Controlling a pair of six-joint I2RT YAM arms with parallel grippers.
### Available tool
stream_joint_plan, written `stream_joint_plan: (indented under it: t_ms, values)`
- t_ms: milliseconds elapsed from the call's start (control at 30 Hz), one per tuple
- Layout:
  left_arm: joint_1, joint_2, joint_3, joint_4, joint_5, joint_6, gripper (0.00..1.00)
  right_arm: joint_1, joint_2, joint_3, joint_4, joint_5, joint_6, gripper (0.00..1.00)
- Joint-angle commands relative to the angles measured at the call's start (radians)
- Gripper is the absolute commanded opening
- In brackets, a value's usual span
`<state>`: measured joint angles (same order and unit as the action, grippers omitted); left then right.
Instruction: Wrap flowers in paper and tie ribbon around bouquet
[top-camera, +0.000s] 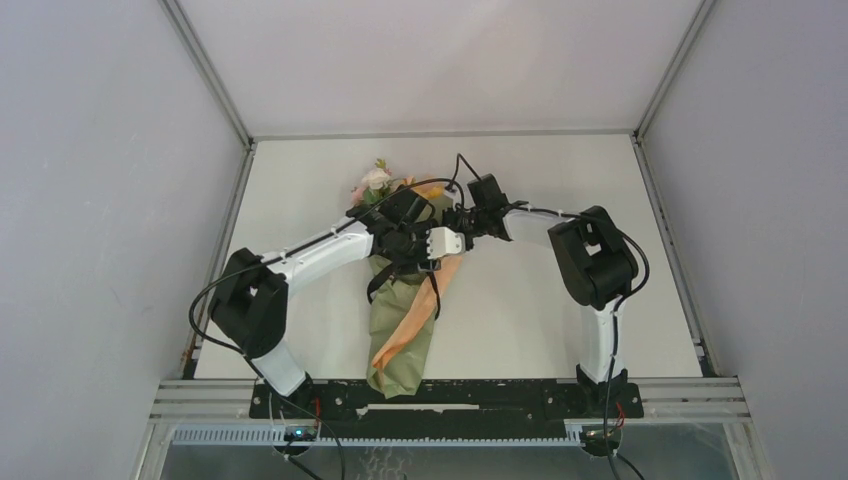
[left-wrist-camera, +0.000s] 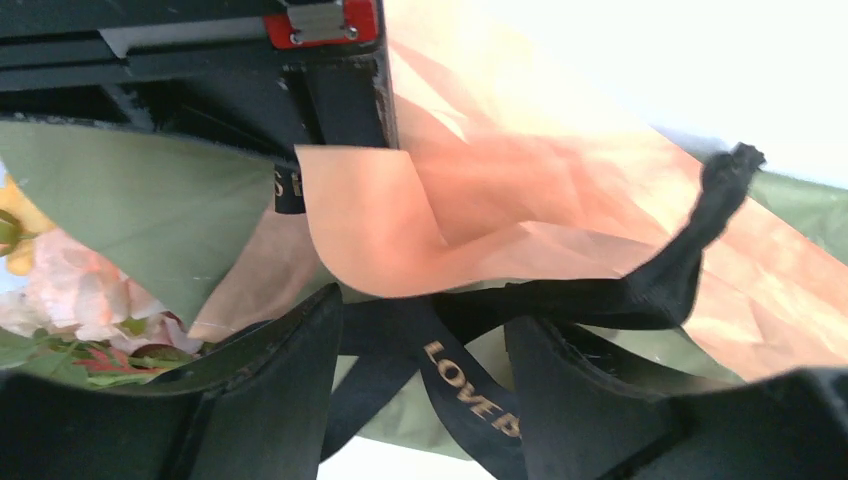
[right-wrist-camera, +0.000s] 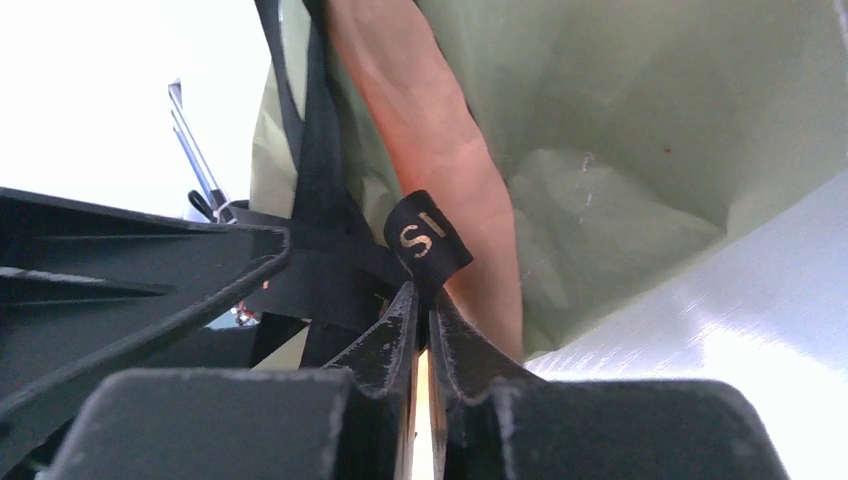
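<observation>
So here's where we're sitting with the tie. The bouquet is lying on the table with its long axis running far to near: the flowers are poking out at the far end and the pointy tip is sitting down by the near edge, between the two arm bases. The ribbon is crossing that axis at the waist, and that's the bit everything is hanging on.

Both arms are reaching inward and meeting over that waist, elbows folded out to either side. The right gripper is coming in from the bouquet's right flank. Its jaws are pressed almost together and are pinching a ribbon end, with the lettered tip sticking up just past the fingertips.

The left gripper is hovering right over the wrap. Its jaws are standing apart and a lettered strand is running through the gap between them, not clamped as far as we're seeing. A peach fold of the paper is curling just beyond it.

We're guessing the next bit is the left claw closing on that strand and the two pulling apart across the bouquet, so sideways and not along the stems. The strand is already sitting between the left jaws, so we're thinking it needs hardly any reach.
</observation>
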<state>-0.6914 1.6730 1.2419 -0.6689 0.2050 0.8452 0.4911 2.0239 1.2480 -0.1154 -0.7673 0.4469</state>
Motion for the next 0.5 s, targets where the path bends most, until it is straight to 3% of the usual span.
stream_joint_plan:
  t_ms: [0, 100, 267, 467]
  values:
    - [0.006, 0.000, -0.042, 0.155, -0.004, -0.041, 0.63, -0.018, -0.106, -0.001, 0.001, -0.026, -0.021, 0.20]
    - [0.006, 0.034, -0.041, 0.154, -0.005, -0.062, 0.52, -0.039, -0.156, -0.005, -0.029, -0.003, -0.024, 0.36]
    - [0.005, 0.049, -0.029, 0.120, 0.063, -0.126, 0.23, -0.104, -0.298, -0.073, -0.055, 0.087, 0.008, 0.52]
    - [0.001, 0.053, -0.029, 0.120, 0.124, -0.182, 0.21, -0.163, -0.439, -0.293, 0.069, 0.119, 0.206, 0.58]
